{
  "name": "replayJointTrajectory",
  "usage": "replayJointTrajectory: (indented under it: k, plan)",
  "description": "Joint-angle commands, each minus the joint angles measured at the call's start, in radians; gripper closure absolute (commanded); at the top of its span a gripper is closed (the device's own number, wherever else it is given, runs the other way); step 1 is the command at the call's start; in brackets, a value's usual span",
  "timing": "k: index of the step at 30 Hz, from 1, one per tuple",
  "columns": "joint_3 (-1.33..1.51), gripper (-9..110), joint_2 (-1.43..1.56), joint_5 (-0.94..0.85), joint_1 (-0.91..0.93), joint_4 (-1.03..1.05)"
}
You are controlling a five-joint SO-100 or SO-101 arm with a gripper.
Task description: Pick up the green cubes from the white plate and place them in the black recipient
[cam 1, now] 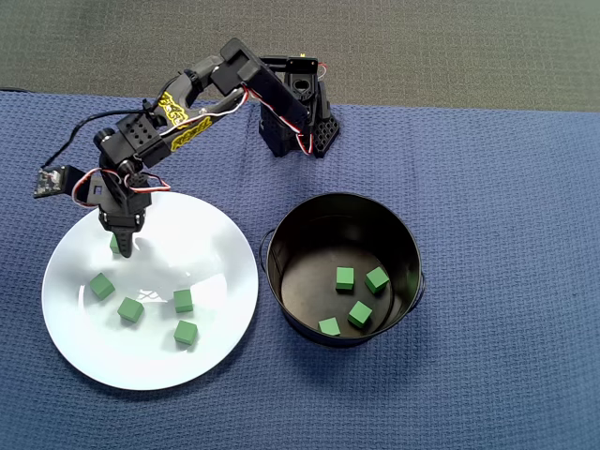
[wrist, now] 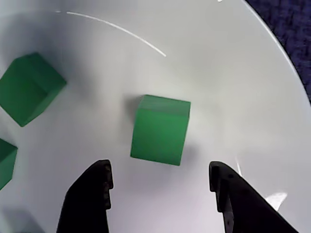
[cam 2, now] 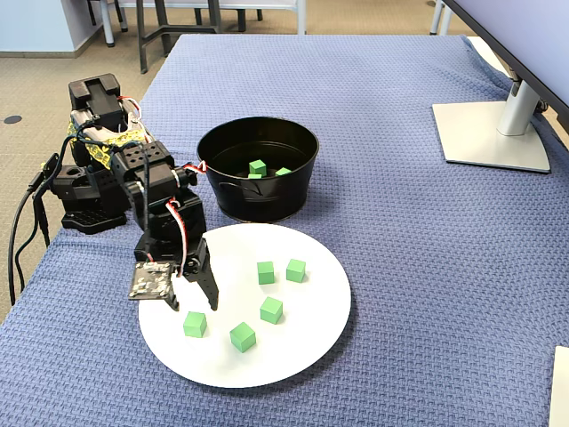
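**A:** Where is the hand [wrist: 158, 182] right now?

**B:** Low over the white plate [cam 1: 220, 328], near the plate's rim on the arm's side. In the wrist view its two black fingers [wrist: 95, 187] stand spread apart, and nothing is gripped between them. One green cube [wrist: 160, 130] sits on the plate just ahead of the gap, touching neither finger.

**A:** So it's released, not clenched?

**B:** Yes, spread wide with bare plate between the tips. In the overhead view the hand [cam 1: 123, 246] partly covers that same cube [cam 1: 114, 244].

**A:** And the other cubes?

**B:** The overhead view shows four more loose on the plate: one [cam 1: 102, 286] toward the left rim, one [cam 1: 131, 309] beside it, and two [cam 1: 183, 300] [cam 1: 186, 332] nearer the plate's middle. All lie apart from each other. Four further cubes rest on the floor of the black recipient [cam 1: 281, 248]; one of them [cam 1: 345, 277] is near its centre, the others toward the lower wall.

**A:** How do plate and recipient lie on the tabletop [cam 1: 506, 187]?

**B:** Side by side on the blue cloth, close together; I cannot tell whether their rims touch. In the overhead view the plate is at the left edge, the recipient toward the middle. The arm's base [cam 1: 295, 122] stands by the far edge behind them. In the fixed view a monitor stand [cam 2: 493, 133] sits by the right-hand edge.
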Motion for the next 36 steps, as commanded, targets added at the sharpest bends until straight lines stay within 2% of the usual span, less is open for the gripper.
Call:
replayJointTrajectory:
  k: [1, 22, 32, 36]
  plan:
    - [-0.072, 83, 0.043, -0.018, 0.017, 0.0]
    - [-0.204, 84, -0.106, -0.037, 0.018, -0.002]
    - [-0.21, 88, -0.123, -0.014, 0.015, -0.017]
    - [-0.21, 94, -0.126, -0.005, 0.015, -0.025]
